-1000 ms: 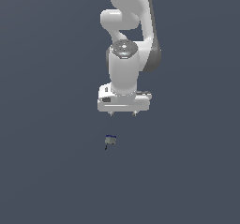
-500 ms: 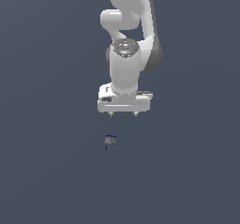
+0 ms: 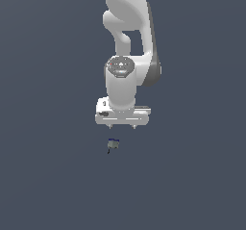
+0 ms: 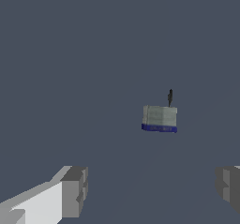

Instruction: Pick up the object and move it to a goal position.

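The object (image 3: 113, 145) is a tiny block with a dark blue top, grey-white body and thin dark stem, lying on the grey floor. In the exterior view it sits just below my gripper (image 3: 123, 126) and slightly toward that view's left. The wrist view shows the object (image 4: 160, 118) apart from both fingertips (image 4: 74, 190), not between them. My gripper is open and empty, its two fingers wide apart, held above the floor.
The white arm (image 3: 127, 41) rises behind the gripper in the exterior view. Plain dark grey floor (image 3: 53, 176) surrounds the object on all sides. No goal marker shows.
The arm's upper links have shifted slightly; the gripper has moved lower and slightly left, and the object stays where it was.
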Robot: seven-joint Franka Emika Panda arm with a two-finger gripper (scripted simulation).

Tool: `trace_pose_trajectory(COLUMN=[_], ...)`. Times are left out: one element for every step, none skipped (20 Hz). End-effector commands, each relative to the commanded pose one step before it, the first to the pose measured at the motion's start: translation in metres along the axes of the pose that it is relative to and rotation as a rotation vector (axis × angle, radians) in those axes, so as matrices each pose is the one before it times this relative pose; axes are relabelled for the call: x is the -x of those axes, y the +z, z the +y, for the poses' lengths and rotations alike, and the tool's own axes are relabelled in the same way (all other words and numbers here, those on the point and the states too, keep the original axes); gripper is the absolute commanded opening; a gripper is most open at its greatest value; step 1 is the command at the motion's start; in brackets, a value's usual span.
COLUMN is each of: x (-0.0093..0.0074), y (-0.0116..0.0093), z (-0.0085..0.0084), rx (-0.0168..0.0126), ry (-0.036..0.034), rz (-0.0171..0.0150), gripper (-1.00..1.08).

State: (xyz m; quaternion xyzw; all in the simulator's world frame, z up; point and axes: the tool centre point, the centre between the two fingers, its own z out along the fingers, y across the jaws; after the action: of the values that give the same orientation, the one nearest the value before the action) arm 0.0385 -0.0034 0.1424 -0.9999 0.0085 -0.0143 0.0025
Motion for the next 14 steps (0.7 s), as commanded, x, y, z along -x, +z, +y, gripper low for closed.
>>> trace_pose_trajectory(x=[-0.00864, -0.00389, -0.00371, -0.00339, -0.00308, -0.00280, -0.00253, -0.00227, -0.00202, -0.00179, -0.00157, -0.00136, -0.00116, -0.00097], y=[0.01422, 0.00652, 0.00647, 0.00616, 0.00583, 0.00549, 0.00514, 0.00477, 0.00439, 0.00400, 0.00360, 0.00319, 0.00278, 0.00236], z=[0.00815, 0.00363, 0.00353, 0.00334, 0.00311, 0.00291, 0.00270, 0.00249, 0.00227, 0.00205, 0.00184, 0.00162, 0.00141, 0.00120], rx=[0.00083, 0.00040, 0.00043, 0.00045, 0.00046, 0.00046, 0.00045, 0.00044, 0.00042, 0.00039, 0.00036, 0.00033, 0.00029, 0.00025], ry=[0.01693, 0.00756, 0.00732, 0.00686, 0.00637, 0.00591, 0.00545, 0.00499, 0.00454, 0.00409, 0.00364, 0.00320, 0.00277, 0.00235], rz=[-0.00576, -0.00237, -0.00230, -0.00217, -0.00202, -0.00188, -0.00174, -0.00160, -0.00146, -0.00132, -0.00118, -0.00104, -0.00090, -0.00077], gripper=[1.00, 1.00, 1.00, 1.00, 1.00, 1.00, 1.00, 1.00, 1.00, 1.00, 1.00, 1.00, 1.00, 1.00])
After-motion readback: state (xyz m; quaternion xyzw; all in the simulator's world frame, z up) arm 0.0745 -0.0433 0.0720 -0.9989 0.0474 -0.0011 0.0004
